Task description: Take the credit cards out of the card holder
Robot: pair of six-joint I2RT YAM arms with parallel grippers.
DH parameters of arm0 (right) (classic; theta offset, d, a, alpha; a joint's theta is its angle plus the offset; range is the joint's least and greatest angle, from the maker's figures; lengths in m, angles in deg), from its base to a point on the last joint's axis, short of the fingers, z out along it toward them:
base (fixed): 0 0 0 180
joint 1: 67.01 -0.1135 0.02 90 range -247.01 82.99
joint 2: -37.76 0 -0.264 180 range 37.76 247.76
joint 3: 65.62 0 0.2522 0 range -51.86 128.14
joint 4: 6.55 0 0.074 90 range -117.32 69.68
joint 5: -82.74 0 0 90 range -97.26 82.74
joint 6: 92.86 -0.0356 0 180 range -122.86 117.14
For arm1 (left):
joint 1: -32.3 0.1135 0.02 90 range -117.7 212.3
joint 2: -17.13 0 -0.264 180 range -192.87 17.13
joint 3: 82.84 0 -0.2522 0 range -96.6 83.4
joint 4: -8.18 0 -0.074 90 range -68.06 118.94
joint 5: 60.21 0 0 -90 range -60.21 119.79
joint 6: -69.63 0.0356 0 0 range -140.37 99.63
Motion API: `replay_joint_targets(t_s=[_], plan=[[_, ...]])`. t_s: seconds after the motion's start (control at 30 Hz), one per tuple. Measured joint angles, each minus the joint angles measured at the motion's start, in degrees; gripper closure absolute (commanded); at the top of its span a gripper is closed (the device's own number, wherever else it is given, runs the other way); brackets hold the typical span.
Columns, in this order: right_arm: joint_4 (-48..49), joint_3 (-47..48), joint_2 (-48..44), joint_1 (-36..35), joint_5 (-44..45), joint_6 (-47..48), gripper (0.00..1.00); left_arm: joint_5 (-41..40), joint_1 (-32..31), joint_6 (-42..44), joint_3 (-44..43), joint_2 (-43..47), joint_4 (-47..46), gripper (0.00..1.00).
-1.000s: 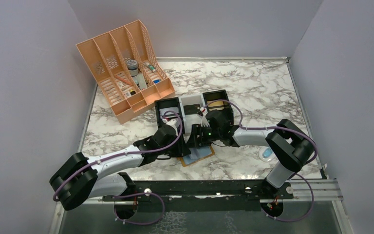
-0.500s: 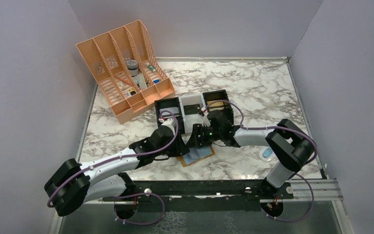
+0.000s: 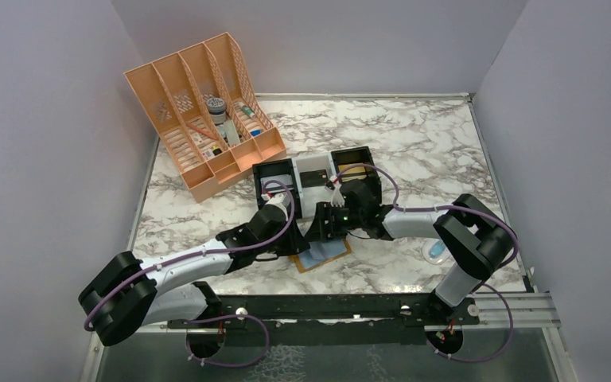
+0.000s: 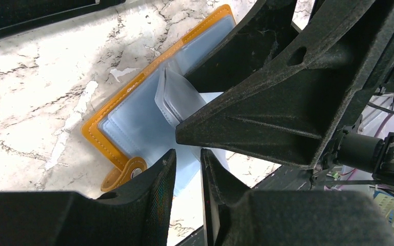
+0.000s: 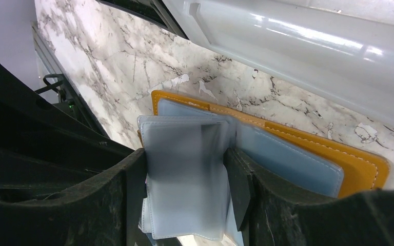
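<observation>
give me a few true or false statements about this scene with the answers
1. The card holder lies open on the marble table. True.
2. The right gripper has a stack of pale leaves between its fingers. True.
3. The orange organizer stands at the table's far right corner. False: the orange organizer stands far left.
4. The card holder sits inside a bin. False: it lies on the table, nearer than the black bins.

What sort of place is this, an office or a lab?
Probably a robot test booth, not an office: plain walls box in a marble-look table, and two arms are bolted at its near edge.
</observation>
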Motion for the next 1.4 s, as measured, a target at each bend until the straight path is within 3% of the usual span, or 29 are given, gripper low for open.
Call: replay_joint_targets(t_s=[0.57,0.83,1.07,1.4], plan=[[1.36,-1.09,0.02,1.57,-3.04,-0.94,0.4,-1.77,-0.02,0.11,0.0,-1.57,1.7,0.75],[2.29,-1.84,0.04,1.88,-4.39,-1.95,0.4,-6.23,-0.33,0.28,-0.44,-1.27,6.49,0.64],[2.49,-2.03,0.04,2.1,-4.55,-2.69,0.4,-8.63,-0.39,0.31,-1.01,5.88,10.16,0.59],[2.78,-2.21,0.04,2.12,-4.52,-3.02,0.4,-1.07,-0.61,0.02,1.25,5.57,-3.74,0.57]])
